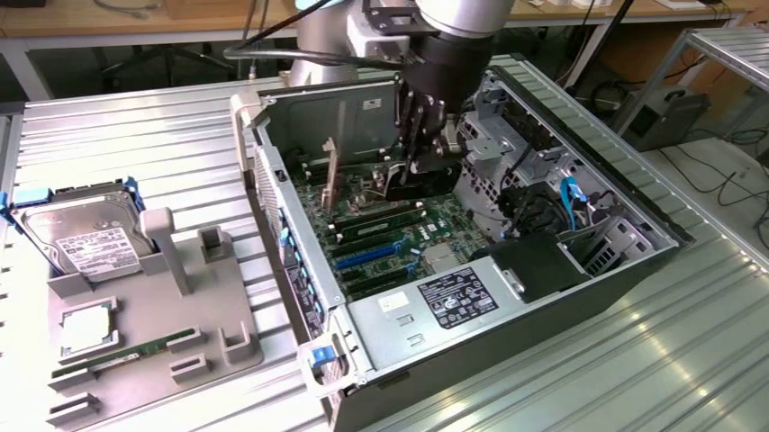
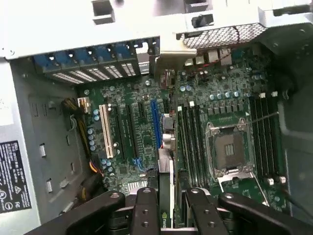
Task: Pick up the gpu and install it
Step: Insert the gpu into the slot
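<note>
My gripper reaches down into the open computer case and is shut on the gpu. In the wrist view the card stands edge-on between the two black fingers. It runs toward its silver bracket at the case's rear slot openings. The card hangs over the green motherboard, just beside the long blue slot. I cannot tell whether its lower edge touches a slot. In the exterior view the gpu sits under the gripper, mostly hidden by it.
The empty processor socket and memory slots lie beside the card. Drive cages and blue cables crowd the case's right side. At the exterior view's left, a grey holder carries a hard drive, a processor chip and a memory stick.
</note>
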Robot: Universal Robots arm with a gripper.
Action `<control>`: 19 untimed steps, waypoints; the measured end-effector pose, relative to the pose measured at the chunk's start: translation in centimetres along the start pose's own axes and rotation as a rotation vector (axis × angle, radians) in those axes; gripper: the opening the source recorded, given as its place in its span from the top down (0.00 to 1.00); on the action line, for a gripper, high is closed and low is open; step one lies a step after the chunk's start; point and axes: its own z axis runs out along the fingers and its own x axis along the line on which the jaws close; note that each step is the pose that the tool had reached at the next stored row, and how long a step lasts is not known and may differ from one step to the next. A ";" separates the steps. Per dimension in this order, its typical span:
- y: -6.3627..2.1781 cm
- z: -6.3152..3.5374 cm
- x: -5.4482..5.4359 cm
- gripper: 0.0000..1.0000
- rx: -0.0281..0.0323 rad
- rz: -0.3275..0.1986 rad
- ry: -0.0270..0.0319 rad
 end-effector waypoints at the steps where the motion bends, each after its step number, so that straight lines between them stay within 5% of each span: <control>1: -0.01 0.49 0.0 0.74 -0.0009 -0.047 0.0012; 4: -0.03 2.66 1.3 0.74 -0.0019 -0.097 0.0024; 5: 0.83 3.80 1.5 0.74 -0.0019 -0.097 0.0026; 8: 1.74 7.32 0.9 0.74 -0.0038 -0.112 0.0031; 9: 2.03 8.26 0.9 0.74 -0.0089 -0.122 0.0037; 14: 2.00 9.24 0.9 0.74 -0.0126 -0.132 0.0041; 19: 1.99 9.77 0.9 0.74 -0.0260 -0.133 0.0048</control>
